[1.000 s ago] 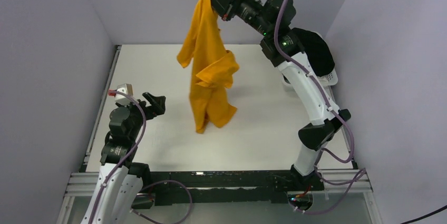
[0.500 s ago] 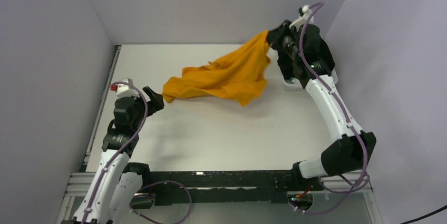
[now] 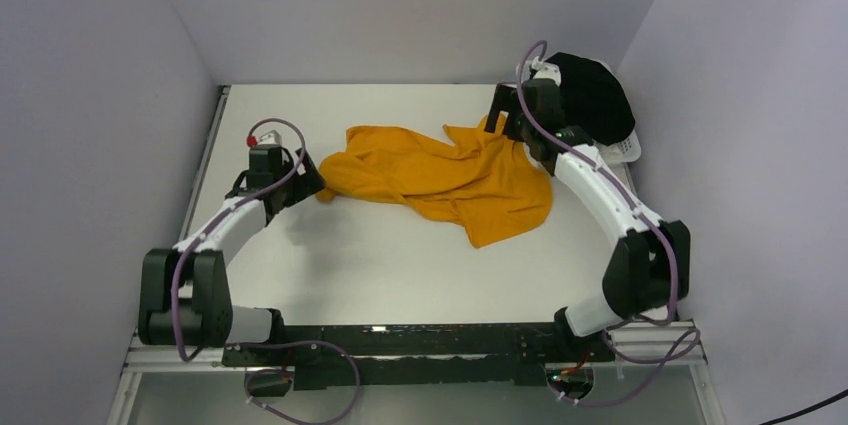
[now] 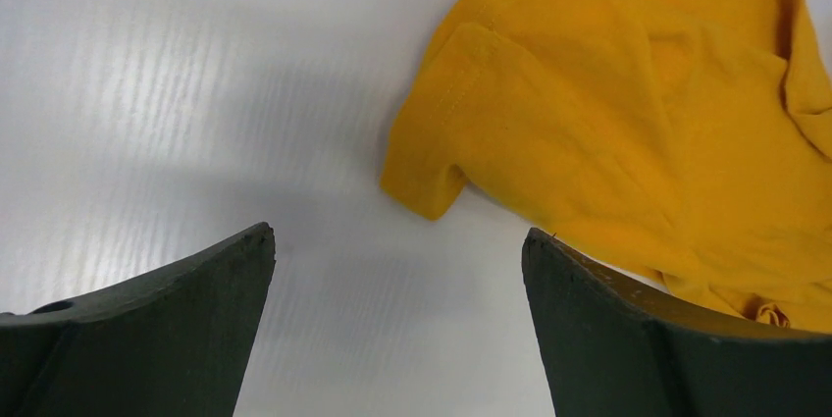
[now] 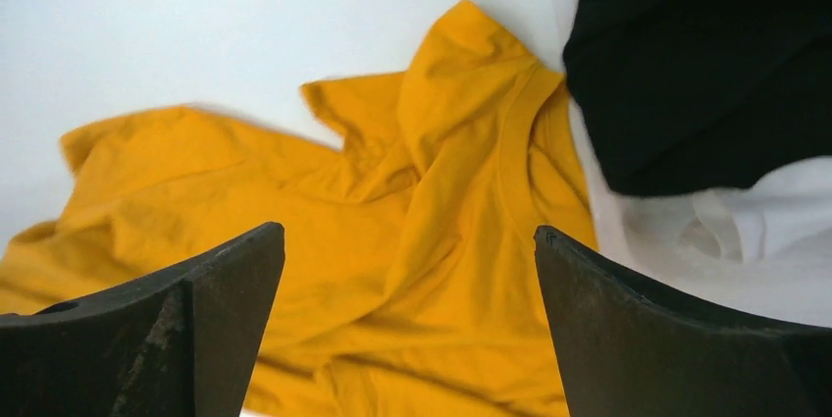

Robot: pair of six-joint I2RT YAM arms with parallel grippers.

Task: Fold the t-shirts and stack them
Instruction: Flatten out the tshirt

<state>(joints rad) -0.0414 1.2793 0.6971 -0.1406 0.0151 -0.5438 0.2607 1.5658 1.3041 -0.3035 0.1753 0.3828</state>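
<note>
Orange shirt point(image 3: 440, 180): was seen lying crumpled and unfolded on the white table point(image 3: 400, 265), spread L-to-R across the mid-far part, betw. the two grippers. One lobe was draped toward the near side at R.
Shirt, L end: in the L wrist view a short sleeve point(image 4: 442, 142) w/ a stitched hem was seen flat on the table, just ahead of the fingers and a bit R of centre.
Shirt, R end: in the R wrist view the collar point(image 5: 520, 152) and neck opening were seen, w/ folds bunched to the L of them.
L gripper point(image 3: 303, 177): jaws were set wide apart w/ nothing betw. them. It was held low over the table, just beside the shirt's L end. In the wrist view bare table was seen betw. the fingers and the sleeve tip, so no contact was shown.
R gripper point(image 3: 503, 117): jaws were spread wide, nothing gripped. It was held over the shirt's far-R edge, w/ orange cloth seen below and betw. the fingers. Contact w/ the cloth couldn't be told.
Black shirt point(image 3: 595, 95): was seen heaped on a white basket point(image 3: 625, 150) at the far-R corner, draped over its rim. It lay just beside the orange collar; touching or not couldn't be told.
Basket: only a bit of rim and wall was shown, by the R wall.
</note>
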